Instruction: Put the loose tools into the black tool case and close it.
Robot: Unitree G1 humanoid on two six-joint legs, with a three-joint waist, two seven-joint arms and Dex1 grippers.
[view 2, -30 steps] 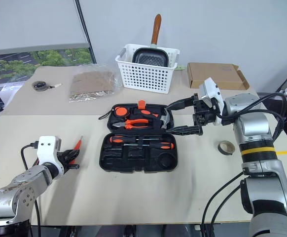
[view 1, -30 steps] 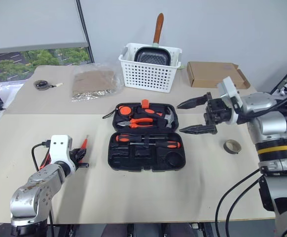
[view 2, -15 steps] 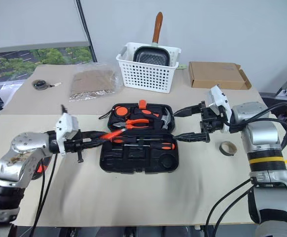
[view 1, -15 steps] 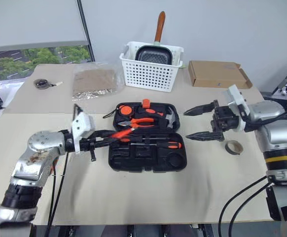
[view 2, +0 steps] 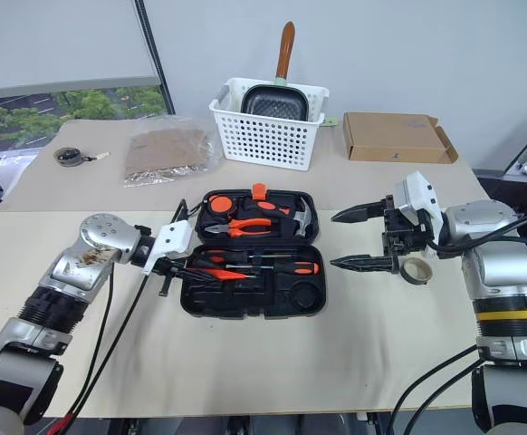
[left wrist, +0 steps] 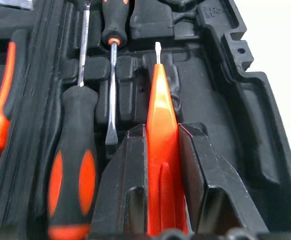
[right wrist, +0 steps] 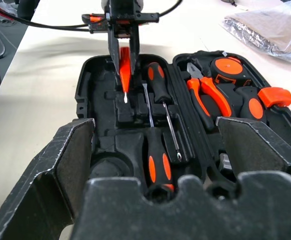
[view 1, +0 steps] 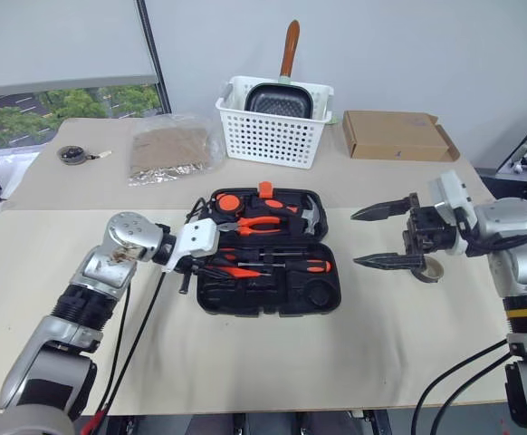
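The black tool case (view 1: 269, 309) lies open mid-table. Pliers (view 1: 262, 223), a tape measure and a hammer sit in its far half, and two long-shafted screwdrivers (view 1: 312, 265) with black-orange handles in its near half. My left gripper (left wrist: 161, 131) is shut on a short all-orange screwdriver (left wrist: 161, 115). It hovers low over the near half's left slots (view 1: 236, 270), tip pointing right along the case. My right gripper (view 1: 355, 238) stands open and empty just right of the case, pointing at it. In the right wrist view the orange screwdriver (right wrist: 125, 70) hangs over the far end of the tray.
A roll of tape (view 1: 431, 269) lies on the table under my right gripper. At the back stand a white perforated basket (view 1: 273, 136) holding a pan, a flat cardboard box (view 1: 395, 136) and a plastic bag (view 1: 168, 149). A small round object (view 1: 71, 154) sits far left.
My left arm swung from the table's left side over the case, its wrist rolling, with the orange screwdriver still held. My right gripper drew back a little to the right, still open.
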